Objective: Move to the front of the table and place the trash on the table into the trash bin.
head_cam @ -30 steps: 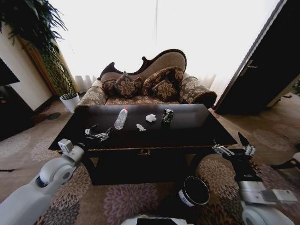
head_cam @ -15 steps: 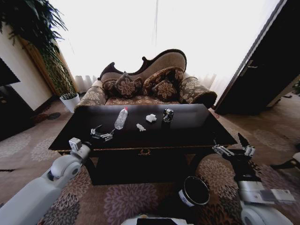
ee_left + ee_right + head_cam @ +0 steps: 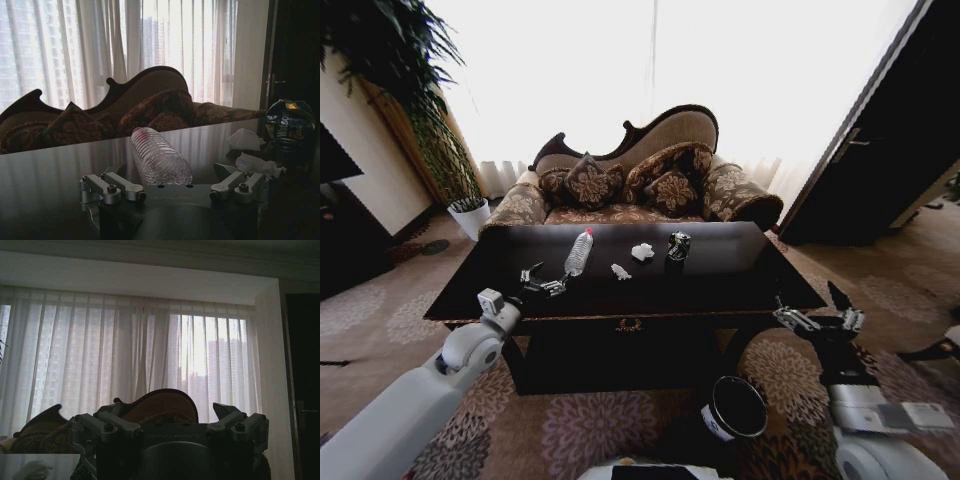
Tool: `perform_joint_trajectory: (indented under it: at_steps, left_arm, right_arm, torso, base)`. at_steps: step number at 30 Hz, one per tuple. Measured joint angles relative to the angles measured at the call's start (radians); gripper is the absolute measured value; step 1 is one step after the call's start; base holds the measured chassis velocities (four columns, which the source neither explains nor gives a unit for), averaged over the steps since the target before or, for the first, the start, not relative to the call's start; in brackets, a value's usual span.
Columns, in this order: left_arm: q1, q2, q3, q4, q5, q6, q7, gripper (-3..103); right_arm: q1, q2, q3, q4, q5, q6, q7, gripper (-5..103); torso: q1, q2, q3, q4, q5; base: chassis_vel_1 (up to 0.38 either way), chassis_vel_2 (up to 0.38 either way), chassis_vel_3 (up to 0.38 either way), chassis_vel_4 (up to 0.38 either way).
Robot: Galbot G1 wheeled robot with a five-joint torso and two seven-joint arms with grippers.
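The clear ribbed bottle (image 3: pixel 578 252) with a red cap lies on the dark table (image 3: pixel 720 285), left of centre. Two white paper wads (image 3: pixel 642 252) (image 3: pixel 620 271) and a dark shiny can (image 3: pixel 677 246) sit to its right. My left gripper (image 3: pixel 545 280) hovers open over the table, just short of the bottle's base. In the left wrist view the bottle (image 3: pixel 159 159) lies straight ahead between the spread fingers (image 3: pixel 112 187), with wads (image 3: pixel 242 139) and the can (image 3: pixel 289 122) beyond. My right gripper (image 3: pixel 817 319) hangs open off the table's front right corner. The black trash bin (image 3: pixel 733 408) stands on the carpet below.
A patterned sofa (image 3: pixel 630 180) with cushions stands behind the table. A tall plant in a white pot (image 3: pixel 468 215) is at the back left. A dark door (image 3: pixel 880 150) lies to the right. Patterned carpet (image 3: pixel 600 430) surrounds the table.
My left arm has reached forward and right over the table, bringing its open gripper close to the bottle's base. The right arm and the trash have not moved.
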Motion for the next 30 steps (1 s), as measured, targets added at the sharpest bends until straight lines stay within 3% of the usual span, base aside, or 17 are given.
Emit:
perform_joint_trajectory:
  at_steps: [7,21,24,30]
  left_arm:
    - [-0.079,-0.013,0.095,0.050,0.014,-0.002,-0.001,98]
    - [-0.176,-0.026,0.153,0.145,0.007,-0.039,0.024,97]
    - [-0.220,-0.057,0.192,0.174,0.009,-0.046,0.027,89]
    - [-0.236,-0.071,0.210,0.205,0.023,-0.050,0.029,88]
  right_arm:
    - [-0.002,0.002,0.006,0.008,0.012,-0.002,0.000,100]
    - [0.001,0.001,0.005,0.009,0.020,-0.010,0.001,100]
    - [-0.002,0.003,0.004,0.019,0.032,-0.015,0.001,100]
    - [-0.007,-0.002,0.015,0.029,0.043,-0.015,0.002,100]
  torso:
    - [0.000,0.000,0.000,0.0002,-0.0001]
    - [0.000,0.000,0.000,0.0003,0.0000]
    - [0.000,0.000,0.000,0.0000,0.0001]
    - [0.000,0.000,0.000,0.0001,0.0000]
  base:
    - [0.000,0.000,0.000,0.000]
    - [0.000,0.000,0.000,0.000]
    - [0.000,0.000,0.000,0.000]
    - [0.000,0.000,0.000,0.000]
